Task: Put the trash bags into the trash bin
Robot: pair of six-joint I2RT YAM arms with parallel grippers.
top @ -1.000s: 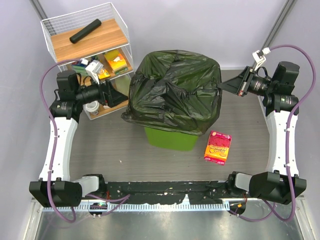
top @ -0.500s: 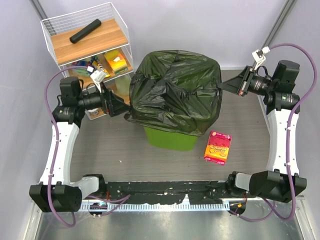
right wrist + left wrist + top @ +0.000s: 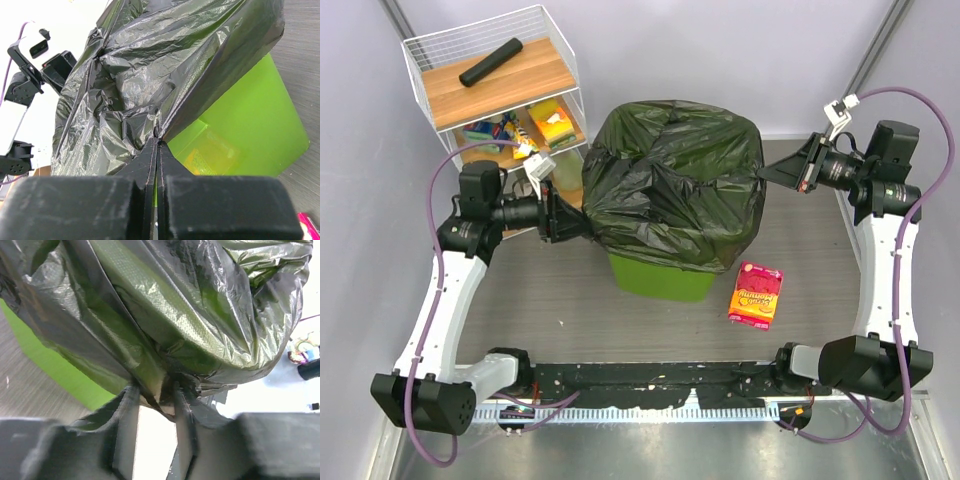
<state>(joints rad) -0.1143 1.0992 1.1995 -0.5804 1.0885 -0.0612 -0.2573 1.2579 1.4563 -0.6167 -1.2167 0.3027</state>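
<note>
2 pincers on trash bags (image 3: 670,180): left (image 3: 154,388) half-open, right (image 3: 157,143) clamped.

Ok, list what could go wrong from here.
1. The left tool has only a thin fold of the trash bag between its parted jaws; it could slip out.
2. The right tool pinches the bag's edge; pulling could tear the film or tip the trash bin.

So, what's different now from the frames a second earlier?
The left gripper swung right, away from the wire shelf, to the trash bag's left edge. Its fingers are closing around a fold there, though a firm grip isn't clear yet. The right gripper stays pinched shut on the bag's right edge. The trash bin and orange packet have not moved.
</note>
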